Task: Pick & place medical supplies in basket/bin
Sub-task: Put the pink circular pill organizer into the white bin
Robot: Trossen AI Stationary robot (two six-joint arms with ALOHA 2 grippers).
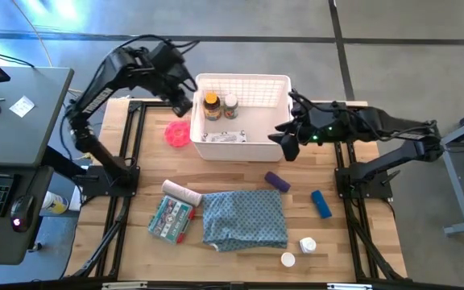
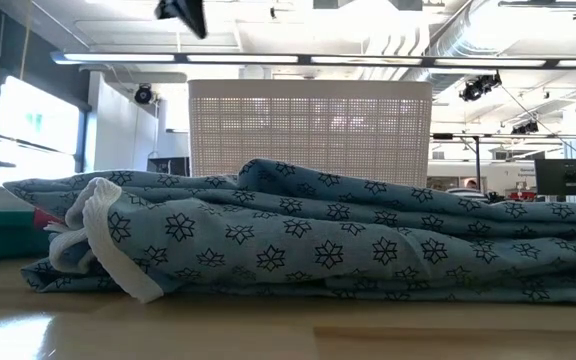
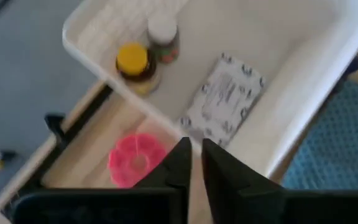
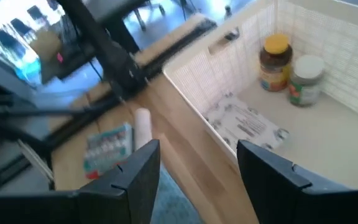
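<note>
We held our left tool (image 1: 182, 105), nearly shut and empty, near the basket's left side, and feared bumping its rim while reaching the pink disc (image 1: 178, 133) beside it.

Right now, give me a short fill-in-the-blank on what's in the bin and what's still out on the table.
1. The white basket holds two bottles and one flat ____.
2. The amber bottle in the basket has a ____ cap.
3. The pink disc lies on the table just outside the basket, on the side of the ____ arm.
4. The right end effector hovers at the basket's edge with its fingers ____.

Missing words: packet; yellow; left; open
</note>
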